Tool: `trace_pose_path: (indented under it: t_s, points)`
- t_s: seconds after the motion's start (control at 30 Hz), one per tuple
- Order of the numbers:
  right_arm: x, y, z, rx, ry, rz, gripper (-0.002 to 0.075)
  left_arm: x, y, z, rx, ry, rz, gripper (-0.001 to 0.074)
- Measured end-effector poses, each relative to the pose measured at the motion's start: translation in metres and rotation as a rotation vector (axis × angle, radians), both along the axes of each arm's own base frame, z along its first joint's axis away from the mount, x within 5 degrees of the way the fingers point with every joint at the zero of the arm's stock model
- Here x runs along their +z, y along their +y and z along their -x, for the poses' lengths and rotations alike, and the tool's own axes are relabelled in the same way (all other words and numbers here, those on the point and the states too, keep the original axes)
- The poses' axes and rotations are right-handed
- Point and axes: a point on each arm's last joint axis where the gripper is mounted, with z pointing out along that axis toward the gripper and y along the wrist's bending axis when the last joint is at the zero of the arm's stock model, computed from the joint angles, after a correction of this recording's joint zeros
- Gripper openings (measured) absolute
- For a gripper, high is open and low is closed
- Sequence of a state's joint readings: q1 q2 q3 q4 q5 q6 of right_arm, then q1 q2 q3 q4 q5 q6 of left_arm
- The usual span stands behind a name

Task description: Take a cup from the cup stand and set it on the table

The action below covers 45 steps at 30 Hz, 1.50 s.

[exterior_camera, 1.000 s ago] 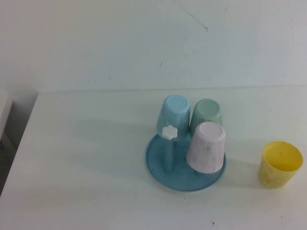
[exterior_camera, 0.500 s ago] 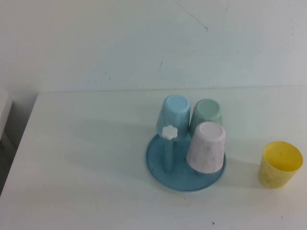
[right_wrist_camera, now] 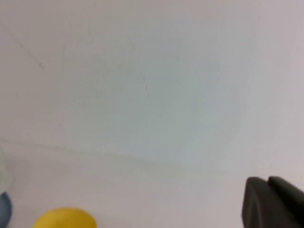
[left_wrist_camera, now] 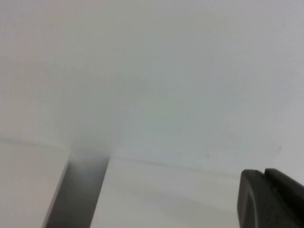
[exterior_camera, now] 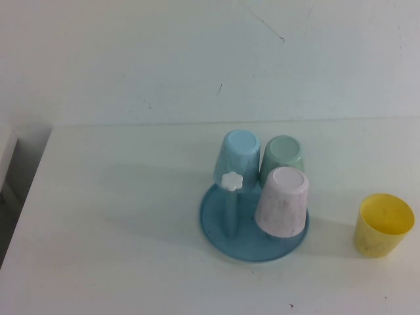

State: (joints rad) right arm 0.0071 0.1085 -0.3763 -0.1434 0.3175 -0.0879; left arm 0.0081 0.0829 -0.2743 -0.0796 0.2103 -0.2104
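The light blue cup [exterior_camera: 236, 159] sits upside down on a peg at the back left of the cup stand [exterior_camera: 220, 226], a round blue tray on the white table [exterior_camera: 118, 223]. One free peg with a white flower knob [exterior_camera: 231, 181] stands in front of it. Neither arm shows in the high view. My left gripper [left_wrist_camera: 264, 179] shows only as two dark fingertips pressed together, over the table's left edge, holding nothing. My right gripper [right_wrist_camera: 267, 186] is likewise shut and empty, facing the wall, with the stand's edge [right_wrist_camera: 3, 209] just in its view.
A pale green cup [exterior_camera: 283, 156] and a pinkish-white cup [exterior_camera: 283, 201] sit upside down on the stand. A yellow cup [exterior_camera: 384, 224] stands upright on the table to the stand's right, also in the right wrist view [right_wrist_camera: 64, 218]. A wall rises behind; the table's left edge drops off.
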Motion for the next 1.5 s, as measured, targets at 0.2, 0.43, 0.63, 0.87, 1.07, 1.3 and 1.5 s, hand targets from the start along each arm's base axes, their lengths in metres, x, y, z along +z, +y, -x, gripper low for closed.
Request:
trace_pose_path:
  t_s: [0.2,0.43,0.63,0.87,1.07,1.3,1.5]
  points:
    - [0.006,0.007,-0.024,0.079,0.336,-0.008,-0.0002,0.034,-0.011,-0.024,-0.131,0.321,-0.014,-0.0003]
    - [-0.007,0.025,-0.044,0.31,0.531,0.078,-0.0002,0.059,-0.031,-0.082,-0.41,0.573,-0.113,-0.0003]
    - [-0.008,0.03,-0.045,0.392,0.542,0.146,-0.0002,0.072,-0.048,-0.151,-0.655,0.716,-0.133,-0.0003]
    - [-0.038,0.031,-0.043,0.425,0.625,0.167,-0.0002,0.093,-0.102,-0.215,-0.835,0.702,-0.288,-0.0003]
    - [-0.042,0.033,-0.044,0.445,0.613,0.15,-0.0002,0.099,-0.166,-0.252,-0.924,0.72,-0.436,-0.0003]
    - [-0.042,0.033,-0.045,0.442,0.594,0.153,-0.0002,0.08,-0.22,-0.282,-0.916,0.871,-0.612,0.0145]
    - [-0.041,0.033,-0.045,0.444,0.593,0.151,-0.0002,0.067,-0.242,-0.306,-0.887,0.976,-0.561,0.0594]
